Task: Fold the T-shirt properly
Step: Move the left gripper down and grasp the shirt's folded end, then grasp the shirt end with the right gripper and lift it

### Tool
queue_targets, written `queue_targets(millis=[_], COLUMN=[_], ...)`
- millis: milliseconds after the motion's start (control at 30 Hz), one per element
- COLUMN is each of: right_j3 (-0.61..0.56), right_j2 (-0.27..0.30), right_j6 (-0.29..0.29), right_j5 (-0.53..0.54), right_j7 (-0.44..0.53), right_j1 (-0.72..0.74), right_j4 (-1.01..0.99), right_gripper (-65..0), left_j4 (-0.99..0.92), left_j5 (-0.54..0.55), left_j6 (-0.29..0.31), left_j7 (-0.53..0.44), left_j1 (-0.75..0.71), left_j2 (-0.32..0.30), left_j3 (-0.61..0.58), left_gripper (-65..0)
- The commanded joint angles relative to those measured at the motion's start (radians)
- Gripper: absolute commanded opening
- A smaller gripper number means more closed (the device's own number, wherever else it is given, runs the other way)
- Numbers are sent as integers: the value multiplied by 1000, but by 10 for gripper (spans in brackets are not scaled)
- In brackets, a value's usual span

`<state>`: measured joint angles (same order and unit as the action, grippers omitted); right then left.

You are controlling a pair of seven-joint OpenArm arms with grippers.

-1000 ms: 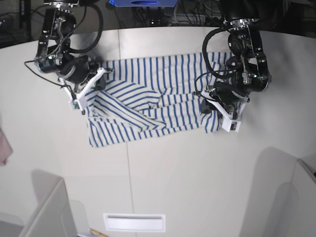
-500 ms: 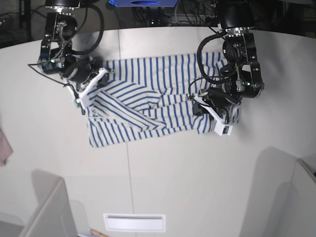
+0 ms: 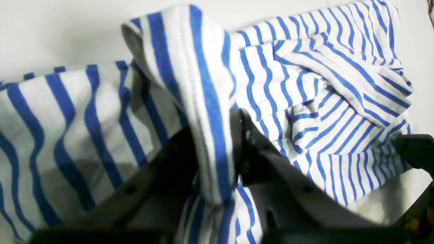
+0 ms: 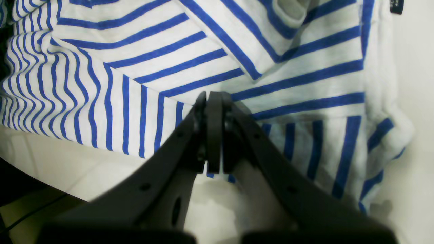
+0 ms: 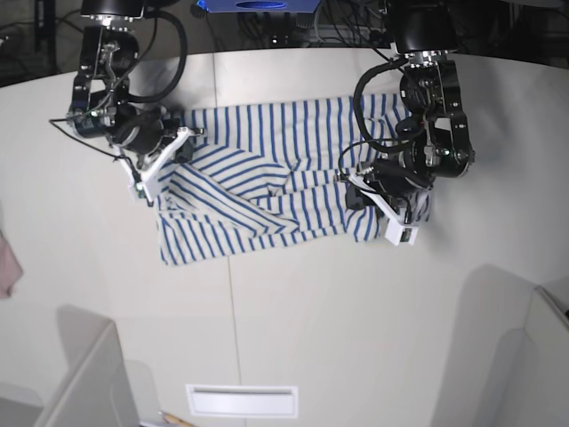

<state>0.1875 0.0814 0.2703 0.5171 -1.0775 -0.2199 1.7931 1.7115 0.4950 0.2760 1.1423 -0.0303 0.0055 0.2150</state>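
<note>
The T-shirt (image 5: pixel 267 178), white with narrow blue stripes, lies rumpled across the far half of the table (image 5: pixel 356 311). In the base view my left gripper (image 5: pixel 356 191) is at the shirt's right end. The left wrist view shows that gripper (image 3: pixel 215 130) shut on a raised fold of the shirt's hemmed edge (image 3: pixel 203 84), with the rest of the shirt (image 3: pixel 322 101) bunched beyond. My right gripper (image 5: pixel 182 147) is at the shirt's upper left corner. Its jaws (image 4: pixel 214 101) are pressed together just over the striped cloth (image 4: pixel 237 51), with no cloth visible between them. A dark neck tag (image 4: pixel 396 6) shows at the top right.
A pinkish cloth scrap (image 5: pixel 7 262) lies at the table's left edge. A white slotted plate (image 5: pixel 242 400) sits near the front edge. Grey panels rise at the front left (image 5: pixel 89 382) and front right (image 5: pixel 542 356). A blue object (image 5: pixel 258 5) stands behind the table.
My left gripper has moved inward, toward the shirt's middle, carrying the shirt's right edge with it. The right arm has barely shifted.
</note>
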Motion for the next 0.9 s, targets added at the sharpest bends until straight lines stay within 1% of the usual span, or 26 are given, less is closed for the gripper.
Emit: queue_targets(millis=[0, 100, 200, 267, 333, 367, 433, 567, 633, 700, 733, 767, 800, 833, 867], right_j3=[2, 2, 2, 4, 5, 7, 8, 10, 10, 11, 13, 16, 31, 51, 65], right_j2=[5, 5, 5, 5, 5, 5, 5, 5, 7, 7, 7, 7, 7, 7, 5], right_j6=[4, 4, 4, 4, 4, 4, 4, 4, 4, 4, 4, 4, 4, 4, 4], right_j5=[16, 16, 16, 16, 16, 16, 16, 16, 16, 16, 16, 16, 18, 18, 18], right_j7=[12, 12, 12, 12, 12, 12, 10, 12, 13, 13, 15, 15, 13, 12, 6], right_j1=[9, 7, 4, 4, 3, 3, 3, 3, 3, 9, 12, 21, 32, 44, 60], right_j4=[20, 21, 21, 21, 21, 23, 23, 24, 24, 24, 24, 24, 24, 24, 23], right_gripper=[-650, -650, -650, -650, -650, -650, -650, -650, -650, -650, -650, -650, -650, -650, -650], left_j4=[15, 14, -20, -64, -107, -115, -109, -14, 37, 86, 114, 141, 166, 189, 209], left_j5=[21, 23, 24, 24, 24, 24, 24, 24, 26, 26, 26, 26, 26, 26, 26], left_j6=[2, 2, 2, 4, 4, 4, 4, 4, 4, 6, 7, 7, 7, 7, 7], left_j7=[-12, -12, -14, -14, -14, -14, -14, -14, -14, -14, -12, -11, -11, -11, -11], left_j1=[16, 16, 19, 33, 39, 42, 46, 40, 31, 10, -1, -16, -32, -49, -69], left_j2=[0, 3, 11, 34, 61, 80, 107, 106, 104, 103, 103, 101, 93, 72, 46], left_j3=[-1, -12, -75, -119, -156, -170, -190, -182, -145, -78, -38, 7, 51, 90, 125], left_gripper=[-650, -446, -276, -199, -155, -145, -156, -189, -207, -225, -247, -283, -339, -416, -518])
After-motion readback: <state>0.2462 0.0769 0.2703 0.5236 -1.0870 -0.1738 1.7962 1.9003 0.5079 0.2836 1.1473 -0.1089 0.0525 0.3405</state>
